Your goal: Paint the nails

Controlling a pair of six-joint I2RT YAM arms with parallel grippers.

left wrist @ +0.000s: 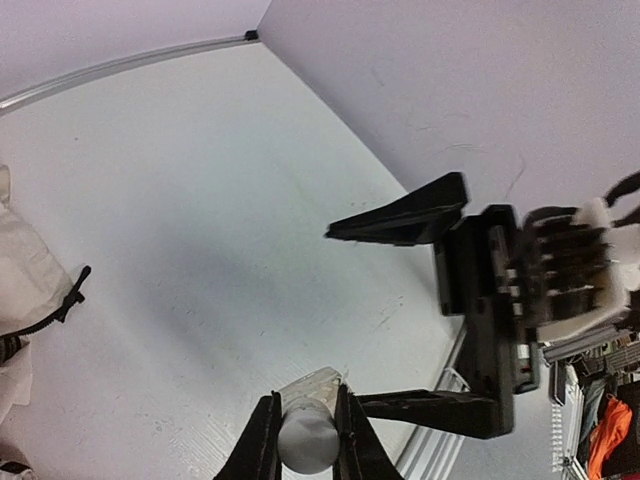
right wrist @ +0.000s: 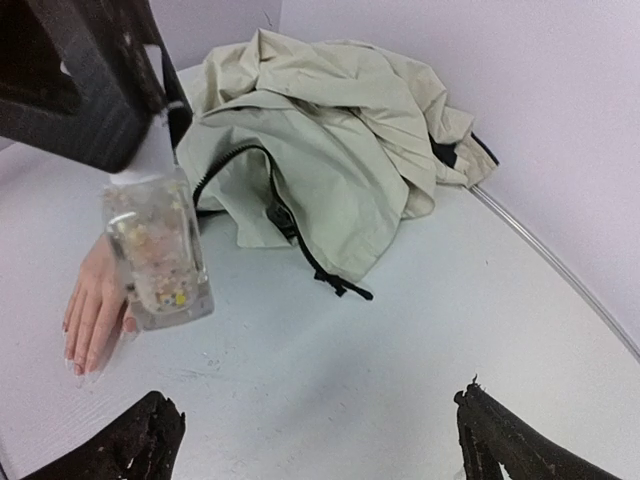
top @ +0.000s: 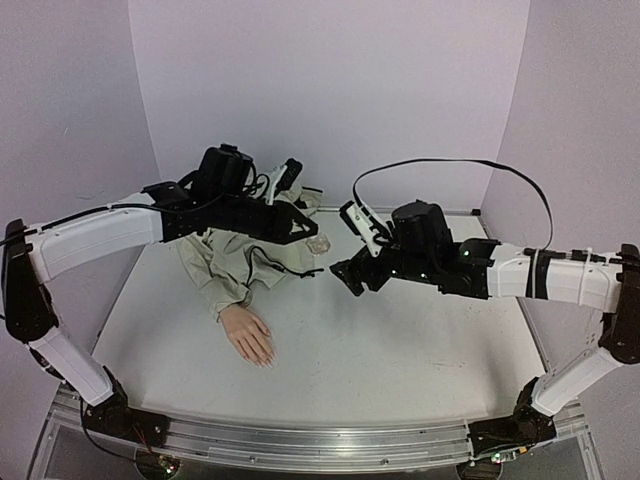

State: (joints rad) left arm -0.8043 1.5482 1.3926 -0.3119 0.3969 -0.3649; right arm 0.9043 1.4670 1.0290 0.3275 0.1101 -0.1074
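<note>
The flesh-pink mannequin hand lies palm down on the white table, its beige jacket sleeve running back to the rumpled jacket. The nails show as tiny pale tips on the fingers. My left gripper hangs above the table, shut on the grey cap of a small clear glass bottle. The same grip shows from behind in the left wrist view, left gripper. My right gripper faces the bottle from the right, open wide with nothing between its fingers, right gripper.
The beige jacket with a black zipper is heaped at the back left of the table. Lilac walls close in the back and both sides. The table's metal edge rail runs along the front.
</note>
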